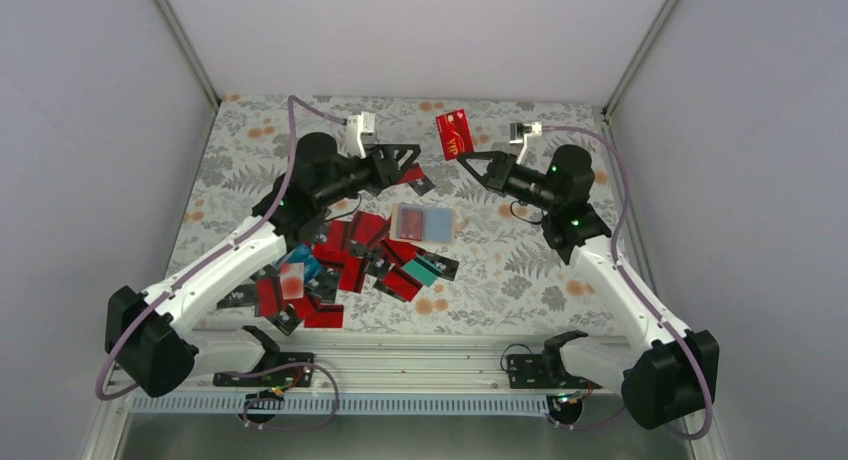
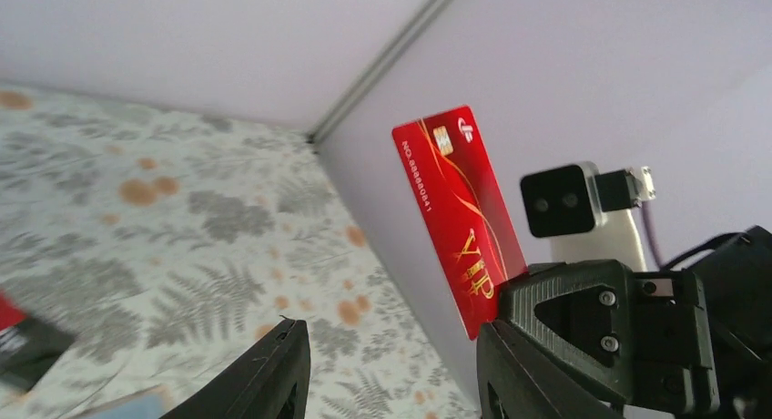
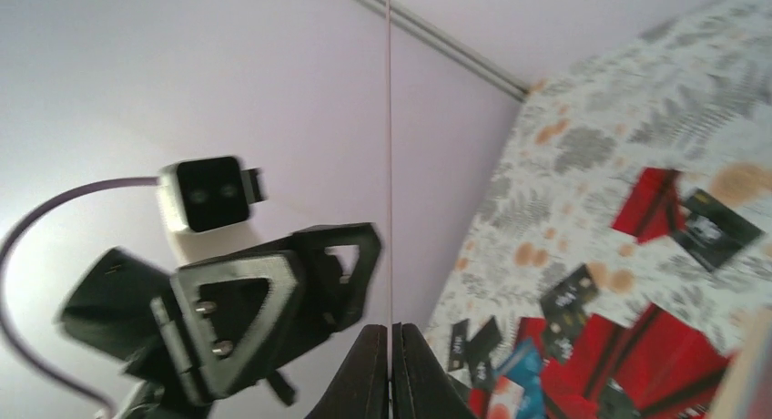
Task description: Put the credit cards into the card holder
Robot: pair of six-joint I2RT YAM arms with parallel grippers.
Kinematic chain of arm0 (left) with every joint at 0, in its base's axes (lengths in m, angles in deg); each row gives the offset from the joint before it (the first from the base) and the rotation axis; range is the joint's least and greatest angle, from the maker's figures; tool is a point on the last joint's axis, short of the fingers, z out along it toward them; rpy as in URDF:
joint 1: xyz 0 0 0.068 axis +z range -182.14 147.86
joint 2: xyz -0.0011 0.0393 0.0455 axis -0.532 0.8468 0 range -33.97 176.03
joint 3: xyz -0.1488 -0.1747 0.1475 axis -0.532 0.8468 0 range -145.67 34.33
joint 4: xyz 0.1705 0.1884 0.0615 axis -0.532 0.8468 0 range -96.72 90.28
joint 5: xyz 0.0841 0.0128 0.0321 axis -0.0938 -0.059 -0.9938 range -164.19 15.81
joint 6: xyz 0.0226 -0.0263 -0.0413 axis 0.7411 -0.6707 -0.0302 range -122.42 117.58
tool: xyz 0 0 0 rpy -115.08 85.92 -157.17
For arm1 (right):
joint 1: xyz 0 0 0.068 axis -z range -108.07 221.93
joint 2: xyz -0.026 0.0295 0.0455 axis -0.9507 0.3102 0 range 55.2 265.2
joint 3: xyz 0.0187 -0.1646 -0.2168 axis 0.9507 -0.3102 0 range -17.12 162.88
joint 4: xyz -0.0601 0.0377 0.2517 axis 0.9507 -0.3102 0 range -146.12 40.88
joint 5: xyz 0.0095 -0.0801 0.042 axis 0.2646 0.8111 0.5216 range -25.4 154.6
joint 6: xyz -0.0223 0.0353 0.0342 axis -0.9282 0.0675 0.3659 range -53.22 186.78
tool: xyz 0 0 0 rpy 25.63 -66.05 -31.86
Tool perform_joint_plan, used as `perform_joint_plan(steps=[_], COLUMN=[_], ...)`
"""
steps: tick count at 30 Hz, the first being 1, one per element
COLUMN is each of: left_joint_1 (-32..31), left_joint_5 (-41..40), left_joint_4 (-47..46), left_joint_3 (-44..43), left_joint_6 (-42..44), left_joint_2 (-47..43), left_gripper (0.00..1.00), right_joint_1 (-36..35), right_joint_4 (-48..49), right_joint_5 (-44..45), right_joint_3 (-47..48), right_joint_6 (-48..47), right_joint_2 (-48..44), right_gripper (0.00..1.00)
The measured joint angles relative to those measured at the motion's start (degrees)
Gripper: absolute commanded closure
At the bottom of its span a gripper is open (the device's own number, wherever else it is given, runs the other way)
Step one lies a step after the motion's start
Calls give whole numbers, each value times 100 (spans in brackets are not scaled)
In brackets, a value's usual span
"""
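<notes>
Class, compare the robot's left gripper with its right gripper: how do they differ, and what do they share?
The left gripper has its fingers spread apart; the right gripper has them pressed together. The left gripper holds nothing; the right gripper pinches a red VIP card by one end. Both are black and face each other.

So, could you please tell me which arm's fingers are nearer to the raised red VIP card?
Right. The right fingers are shut on the red VIP card at its lower edge, holding it off the table; the left fingers are open, facing it without touching.
</notes>
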Motion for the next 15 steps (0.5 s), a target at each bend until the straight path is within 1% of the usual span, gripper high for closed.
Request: perform_joint_plan(steps=[5, 9, 11, 13, 15], left_joint_1=[79, 90, 90, 90, 90], left_joint_5=[831, 1252, 1373, 1488, 1558], left_joint_4=[-962, -1495, -1707, -1937, -2072], left_joint_3=[-4, -11, -15, -28, -50], left_joint_6=[-98, -173, -201, -240, -271], left_joint_2=[315, 437, 439, 439, 439], left_gripper=[53, 54, 59, 66, 68], right_joint_1=[7, 9, 9, 9, 9], right_joint_4=[636, 894, 992, 1056, 1084], right_joint_5=[-437, -660, -734, -817, -855], right_joint_3=[160, 223, 249, 254, 254], right_joint_6=[326, 544, 601, 658, 699], right_joint_2=[4, 17, 20, 20, 20], right_gripper=[96, 96, 96, 96, 96])
